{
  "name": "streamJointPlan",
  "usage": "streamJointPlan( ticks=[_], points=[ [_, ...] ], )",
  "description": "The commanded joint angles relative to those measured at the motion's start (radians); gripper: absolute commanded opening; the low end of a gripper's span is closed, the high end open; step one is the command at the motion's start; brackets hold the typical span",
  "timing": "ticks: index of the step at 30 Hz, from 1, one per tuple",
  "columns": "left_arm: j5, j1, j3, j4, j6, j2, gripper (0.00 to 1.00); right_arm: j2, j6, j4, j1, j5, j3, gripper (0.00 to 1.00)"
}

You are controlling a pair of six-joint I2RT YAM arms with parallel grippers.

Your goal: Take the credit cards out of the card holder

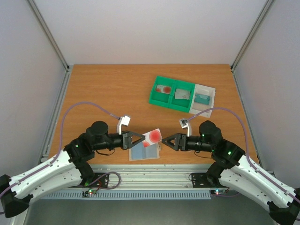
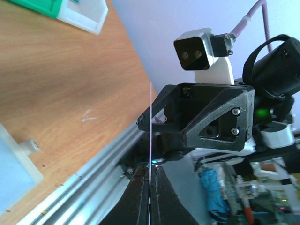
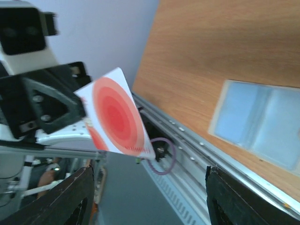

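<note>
My left gripper point(image 1: 139, 139) is shut on a white credit card with red circles point(image 1: 153, 136) and holds it in the air above the table's near edge. In the left wrist view the card point(image 2: 150, 126) shows edge-on between the closed fingers point(image 2: 140, 192). My right gripper point(image 1: 165, 140) faces it, open and empty, its fingers point(image 3: 70, 197) wide apart, with the card point(image 3: 115, 115) ahead of them. The translucent grey-blue card holder point(image 1: 144, 153) lies flat on the table below; it also shows in the right wrist view point(image 3: 262, 122) and the left wrist view point(image 2: 11, 173).
A green two-compartment bin point(image 1: 171, 104) stands at the back right, with a red-marked card point(image 1: 164, 89) and a greyish card point(image 1: 183, 95) inside. A white tray point(image 1: 209, 90) beside it holds a teal card point(image 1: 202, 98). The table's metal front rail point(image 1: 140, 169) runs just below the holder.
</note>
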Motion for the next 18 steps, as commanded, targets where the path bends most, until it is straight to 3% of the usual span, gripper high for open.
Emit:
streamJointPlan(
  ticks=[1,12,18],
  points=[
    [0.081,0.006,0.02,0.1,-0.102,-0.019,0.01,-0.044,0.068,0.121,-0.004,-0.08,-0.005,0.65],
    [0.131,0.006,0.048,0.08,-0.154,0.004,0.01,-0.059,0.12,0.122,-0.006,-0.079,-0.022,0.61],
    [0.157,0.006,0.015,0.152,-0.185,0.014,0.0,-0.08,0.141,0.14,-0.005,-0.104,-0.029,0.45]
  ],
)
